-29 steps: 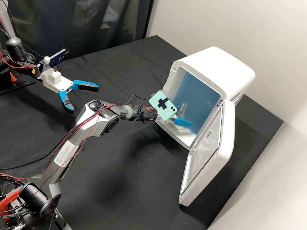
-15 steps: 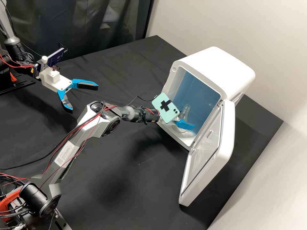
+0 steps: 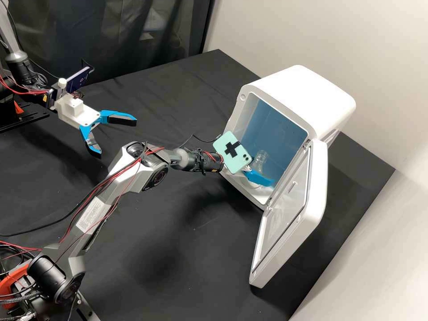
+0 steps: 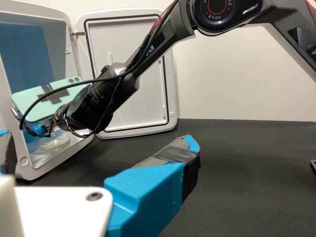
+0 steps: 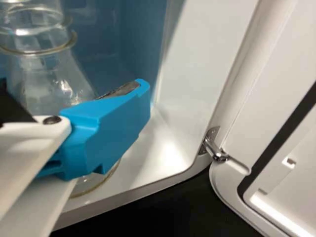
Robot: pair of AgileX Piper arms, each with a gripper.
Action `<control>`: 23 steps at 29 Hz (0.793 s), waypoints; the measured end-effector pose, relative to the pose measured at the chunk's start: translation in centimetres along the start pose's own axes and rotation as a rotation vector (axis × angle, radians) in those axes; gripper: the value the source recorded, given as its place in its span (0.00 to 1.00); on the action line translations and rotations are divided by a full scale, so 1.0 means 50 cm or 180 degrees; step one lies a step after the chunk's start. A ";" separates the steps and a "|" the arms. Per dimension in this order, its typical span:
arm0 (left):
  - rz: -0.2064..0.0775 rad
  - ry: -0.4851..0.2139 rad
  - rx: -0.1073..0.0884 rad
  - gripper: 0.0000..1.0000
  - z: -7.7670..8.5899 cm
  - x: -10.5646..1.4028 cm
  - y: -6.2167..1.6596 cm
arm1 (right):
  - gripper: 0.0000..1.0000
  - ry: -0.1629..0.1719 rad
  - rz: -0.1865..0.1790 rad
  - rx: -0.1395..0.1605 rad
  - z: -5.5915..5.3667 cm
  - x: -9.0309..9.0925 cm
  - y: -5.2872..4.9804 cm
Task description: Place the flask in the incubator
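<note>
The clear glass conical flask (image 5: 39, 74) stands inside the white, blue-lined incubator (image 3: 303, 96). I cannot tell if my right gripper (image 3: 256, 176) grips it. My left gripper (image 3: 115, 136) has its fingers spread. Withdrawing remains.

A black plus sign (image 3: 230, 149) stands on the mint-green phone (image 3: 239, 163) at the wrist of the right arm (image 3: 133, 171), just before the incubator (image 3: 303, 96) opening. A white label (image 3: 90, 215) lower on that arm bears print too small to read.
</note>
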 end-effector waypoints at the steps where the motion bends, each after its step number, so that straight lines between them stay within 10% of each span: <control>1: 0.0000 0.0000 0.0000 1.00 0.000 0.000 0.000 | 1.00 0.0001 -0.0007 0.0000 0.000 0.000 0.000; 23: 0.0000 0.0000 0.0000 1.00 0.000 0.000 0.000 | 1.00 -0.0024 -0.0209 0.0153 0.015 0.003 -0.011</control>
